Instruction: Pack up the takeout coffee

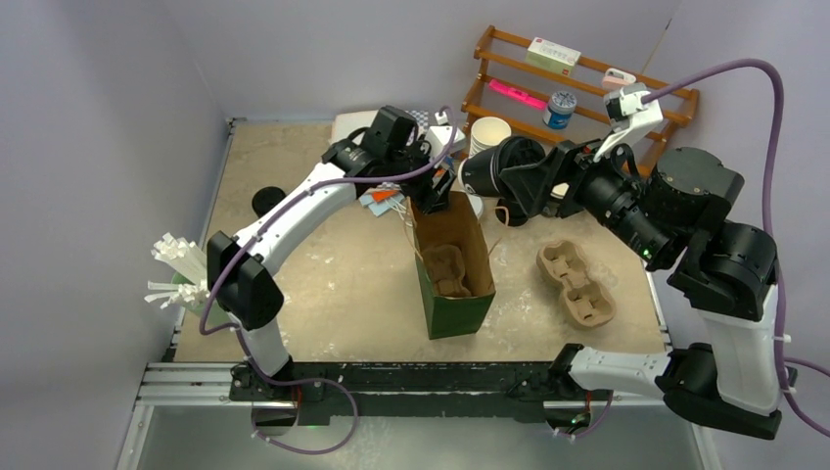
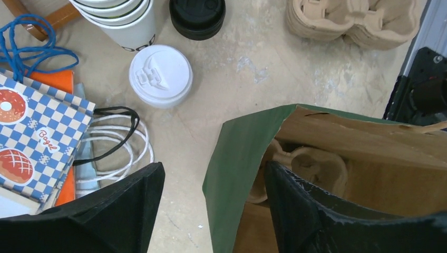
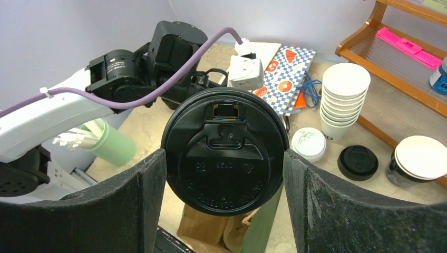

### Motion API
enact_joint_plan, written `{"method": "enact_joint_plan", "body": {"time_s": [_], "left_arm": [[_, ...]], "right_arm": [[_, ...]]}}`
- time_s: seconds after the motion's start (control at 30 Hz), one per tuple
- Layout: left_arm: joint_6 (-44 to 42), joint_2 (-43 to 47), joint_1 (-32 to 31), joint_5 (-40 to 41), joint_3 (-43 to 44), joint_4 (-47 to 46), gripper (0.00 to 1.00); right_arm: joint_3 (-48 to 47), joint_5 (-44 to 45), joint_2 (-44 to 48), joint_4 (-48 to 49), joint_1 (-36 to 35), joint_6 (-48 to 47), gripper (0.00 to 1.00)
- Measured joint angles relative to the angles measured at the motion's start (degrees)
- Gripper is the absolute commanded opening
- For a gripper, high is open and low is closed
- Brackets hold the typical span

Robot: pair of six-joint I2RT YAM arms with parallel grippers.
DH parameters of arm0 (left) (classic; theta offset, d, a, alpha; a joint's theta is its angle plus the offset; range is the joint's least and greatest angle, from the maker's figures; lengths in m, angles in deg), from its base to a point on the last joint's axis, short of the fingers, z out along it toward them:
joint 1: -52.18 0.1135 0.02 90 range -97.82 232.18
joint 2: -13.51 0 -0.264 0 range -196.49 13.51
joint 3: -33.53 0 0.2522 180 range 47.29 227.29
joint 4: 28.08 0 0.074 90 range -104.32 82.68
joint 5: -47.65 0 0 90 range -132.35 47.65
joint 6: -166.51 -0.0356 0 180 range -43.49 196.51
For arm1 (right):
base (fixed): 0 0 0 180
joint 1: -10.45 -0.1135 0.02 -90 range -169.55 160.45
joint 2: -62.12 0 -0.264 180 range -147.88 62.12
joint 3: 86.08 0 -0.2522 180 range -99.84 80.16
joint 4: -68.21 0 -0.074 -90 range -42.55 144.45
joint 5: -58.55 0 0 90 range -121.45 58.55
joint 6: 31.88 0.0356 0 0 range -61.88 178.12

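Black-lidded takeout coffee point(image 3: 225, 132) clamped in right pincer point(image 3: 224, 161).

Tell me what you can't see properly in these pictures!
- Right wrist view: the body of the coffee cup, hidden behind its own black lid between the right fingers.
- Top view: the bottom of the green bag, hidden by the cup carrier inside.
- Left wrist view: the stack of white cups, cut off by the top edge.
- Top view: writing on the shelf box, too small to read.
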Motion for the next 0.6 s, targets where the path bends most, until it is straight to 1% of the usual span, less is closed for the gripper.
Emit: {"method": "enact_joint_plan", "body": {"time_s": [0.03,0.1,0.17,0.2,0.23,0.33,0.47,0.6], "left_arm": [[-0.37,-0.46,0.0,0.09,0.52,0.61,0.6],[-0.9,-0.79,0.0,0.42,1.38,1.38,0.43],[-1.4,-0.81,0.0,0.59,2.49,1.97,0.18],[-1.6,-0.81,0.0,0.66,2.89,2.01,0.03],[-1.7,-0.81,0.0,0.7,3.3,1.99,0.0],[-1.53,-0.81,-0.02,1.31,3.96,1.95,0.0],[1.29,-0.68,-0.02,3.54,4.0,2.01,0.0],[3.82,2.51,-0.02,5.14,0.33,0.81,0.0]], "right_arm": [[0.02,-0.02,0.0,0.02,0.0,0.02,0.56],[0.44,-0.07,0.09,0.07,0.0,0.04,0.56],[1.01,-0.26,0.15,0.04,0.0,0.07,0.56],[1.07,-0.37,0.09,0.07,0.0,0.04,0.56],[1.07,-0.66,-0.11,0.09,0.0,0.04,0.56],[1.03,-2.34,-1.25,0.11,0.0,0.07,0.55],[1.51,-6.19,-3.52,0.7,0.0,0.04,0.52],[4.85,-8.87,-5.27,2.01,0.0,0.02,0.52]]}}
